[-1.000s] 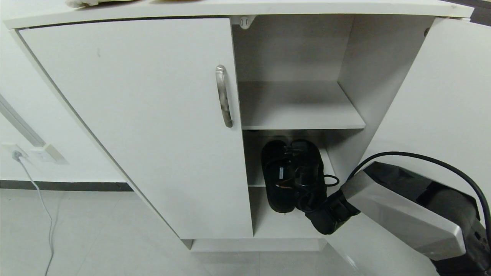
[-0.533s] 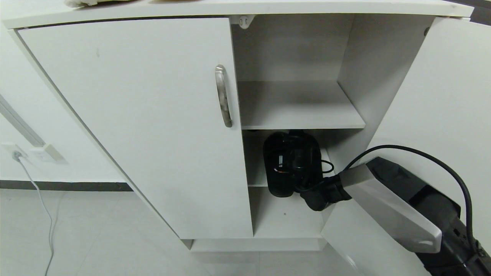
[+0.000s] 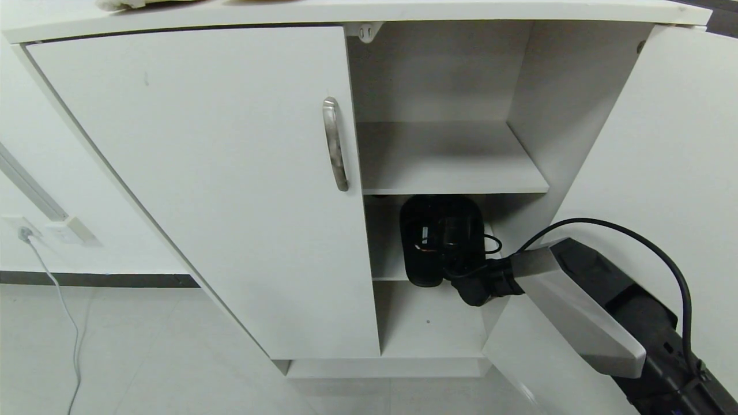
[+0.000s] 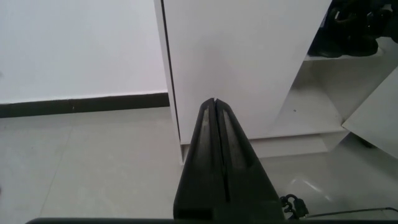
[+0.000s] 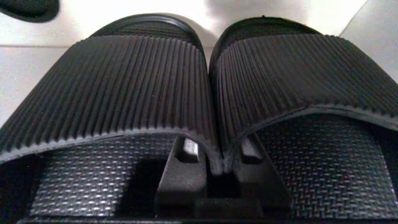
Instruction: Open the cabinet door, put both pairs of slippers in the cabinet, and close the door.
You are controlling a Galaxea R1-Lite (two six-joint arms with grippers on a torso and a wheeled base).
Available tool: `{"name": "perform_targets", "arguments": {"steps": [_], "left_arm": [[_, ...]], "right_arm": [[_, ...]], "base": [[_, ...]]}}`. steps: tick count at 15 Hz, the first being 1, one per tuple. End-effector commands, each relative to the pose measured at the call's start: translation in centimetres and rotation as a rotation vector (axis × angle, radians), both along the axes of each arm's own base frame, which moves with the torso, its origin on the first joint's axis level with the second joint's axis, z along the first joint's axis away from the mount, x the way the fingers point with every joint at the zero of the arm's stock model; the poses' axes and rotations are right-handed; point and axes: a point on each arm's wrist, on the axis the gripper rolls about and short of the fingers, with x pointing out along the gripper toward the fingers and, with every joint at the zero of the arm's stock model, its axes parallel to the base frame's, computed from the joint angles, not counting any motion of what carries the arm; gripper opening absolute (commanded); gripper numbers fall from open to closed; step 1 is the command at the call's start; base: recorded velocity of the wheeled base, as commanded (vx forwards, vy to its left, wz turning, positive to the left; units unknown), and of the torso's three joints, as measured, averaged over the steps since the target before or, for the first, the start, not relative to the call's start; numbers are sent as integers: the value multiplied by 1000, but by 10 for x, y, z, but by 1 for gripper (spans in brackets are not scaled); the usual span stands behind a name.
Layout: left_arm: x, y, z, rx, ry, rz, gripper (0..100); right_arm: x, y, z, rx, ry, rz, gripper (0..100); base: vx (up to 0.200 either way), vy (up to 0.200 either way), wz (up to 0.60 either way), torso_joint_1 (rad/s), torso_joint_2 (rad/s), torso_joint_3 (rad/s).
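Overhead, the head view takes in a pale tiled floor (image 3: 144, 357), a white wall with a dark baseboard (image 3: 86, 279), and a wall socket (image 3: 23, 232) with a grey cable (image 3: 69, 323) trailing down. The white cabinet (image 3: 438, 11) has its left door (image 3: 202, 173) closed, metal handle (image 3: 335, 144) at that door's inner edge, and its right door (image 3: 663, 144) swung open. Below the bare upper shelf (image 3: 450, 155), a pair of black slippers (image 3: 424, 253) lies on the middle shelf at its front edge, with the right gripper (image 3: 461, 276) on them

From the left wrist, the left gripper (image 4: 214, 109) hangs with fingers pressed together above the floor (image 4: 81, 162), in front of the closed door (image 4: 242, 56); the slippers (image 4: 354, 25) sit on their shelf

From the right wrist, the slippers (image 5: 143, 81) lie side by side, ribbed straps touching, and the right gripper (image 5: 214, 158) is clamped on their adjoining inner edges
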Motion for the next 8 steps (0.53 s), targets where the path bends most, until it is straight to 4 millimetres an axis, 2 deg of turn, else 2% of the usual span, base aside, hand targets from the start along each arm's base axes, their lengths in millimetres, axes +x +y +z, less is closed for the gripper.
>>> {"name": "perform_targets", "arguments": {"steps": [1, 8], "left_arm": [[0, 0, 0, 0, 1, 1, 0], [0, 0, 0, 0, 1, 1, 0]], "right_arm": [[1, 1, -4, -2, 3, 0, 0], [1, 1, -8, -11, 18, 0, 0]], "base": [[0, 0, 0, 0, 0, 0], [0, 0, 0, 0, 0, 0]]}}
